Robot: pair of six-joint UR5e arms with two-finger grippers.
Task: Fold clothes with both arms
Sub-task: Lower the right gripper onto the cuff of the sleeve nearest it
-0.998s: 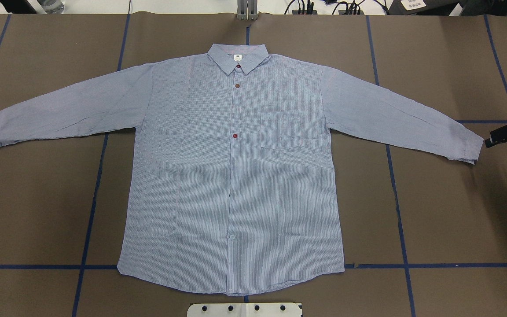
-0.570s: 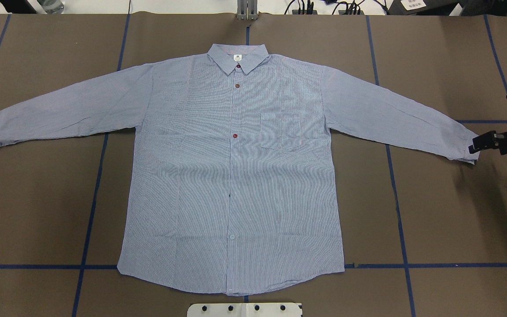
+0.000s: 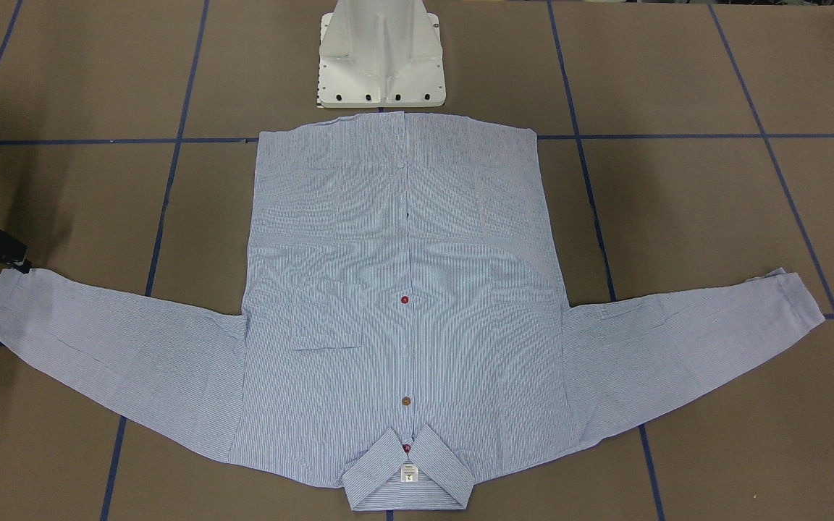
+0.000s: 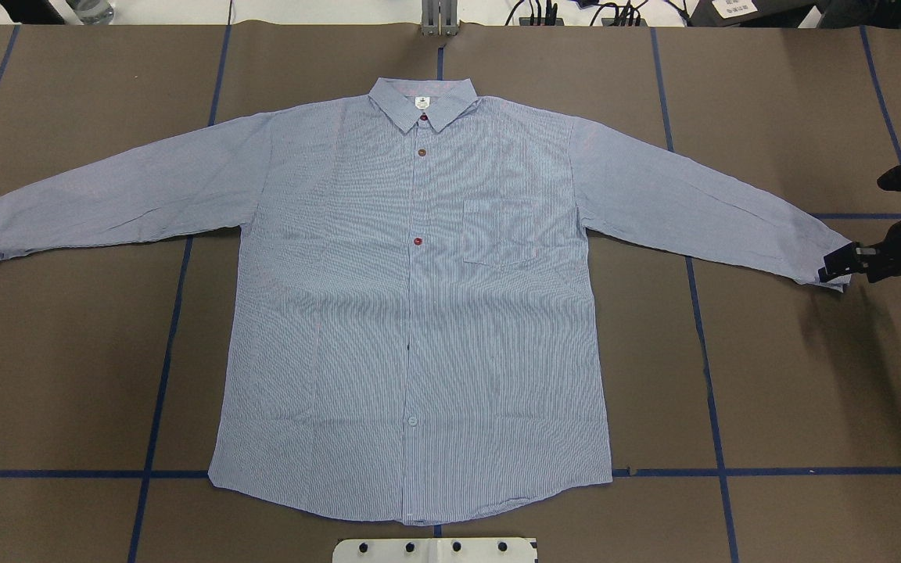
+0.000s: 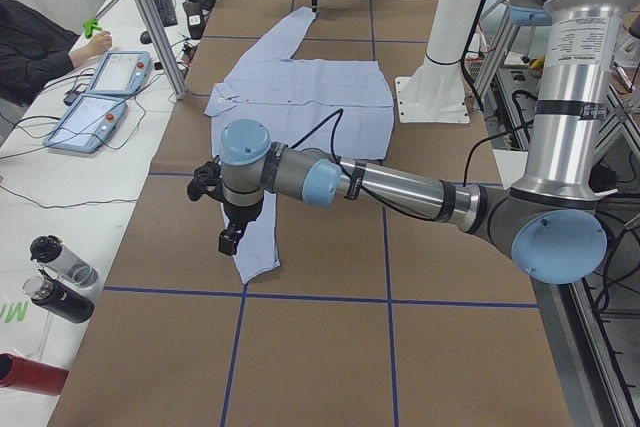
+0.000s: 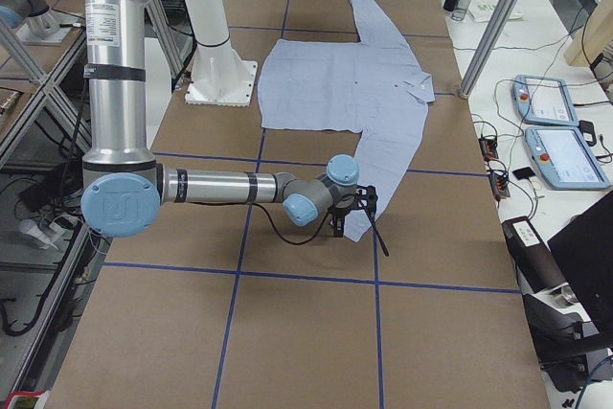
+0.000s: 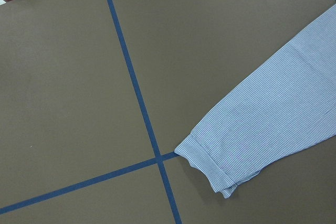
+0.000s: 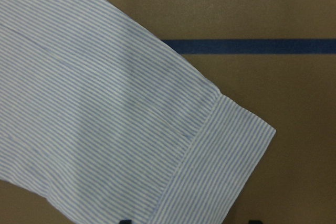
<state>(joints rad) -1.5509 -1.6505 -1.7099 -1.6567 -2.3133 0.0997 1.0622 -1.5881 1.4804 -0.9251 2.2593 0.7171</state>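
Observation:
The clothes are one blue-and-white striped shirt (image 4: 411,313) lying flat and buttoned, front up, collar (image 4: 421,102) at the far side and both sleeves spread wide. My right gripper (image 4: 832,271) hangs low over the right cuff (image 8: 226,156), open, its two dark fingertips (image 8: 124,221) apart at the bottom edge of the right wrist view. It also shows as the right gripper (image 3: 15,259) at the sleeve end. My left gripper (image 5: 230,239) hovers above the left cuff (image 7: 220,166); whether it is open or shut I cannot tell.
The white pedestal base (image 3: 381,58) stands just on the near side of the shirt's hem. Blue tape lines (image 4: 161,375) cross the brown table. A side table holds two teach pendants (image 5: 105,87) and bottles (image 5: 60,277), with a person's hand (image 5: 92,44) nearby.
My right gripper has come in from the table's right edge, moving left and slightly nearer until it sits over the right cuff. The shirt has not moved.

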